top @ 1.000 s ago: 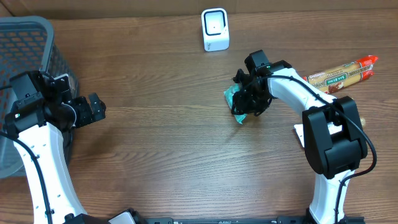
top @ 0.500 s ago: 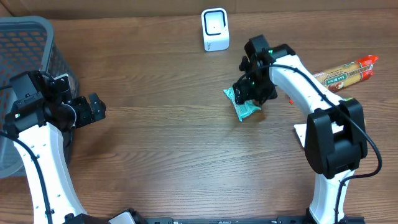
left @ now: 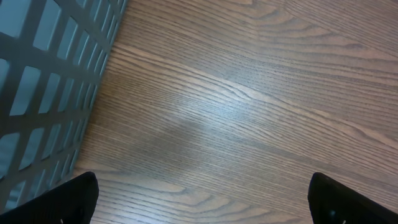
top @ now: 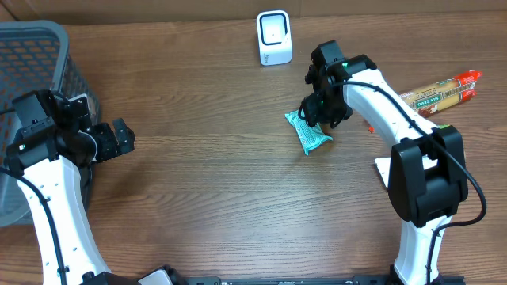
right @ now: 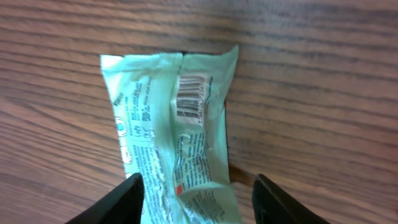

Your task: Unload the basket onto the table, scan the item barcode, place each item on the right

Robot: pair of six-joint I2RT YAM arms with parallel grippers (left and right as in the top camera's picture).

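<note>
Since a second ago the right end effector [right: 200,193] has shifted off the green packet [top: 310,134] toward the scanner [top: 274,37], so more of the packet now lies uncovered, flat on the surface [top: 222,182]. Its fingers stand apart, not gripping the packet. The packet's near end sits between them, and its long axis runs out ahead of the fingertips, with the barcode [right: 190,99] face-up toward the far end. The left end effector [top: 119,136] is spread wide and well apart, so the right arm is clearly the nearer one for the pick-up.
</note>
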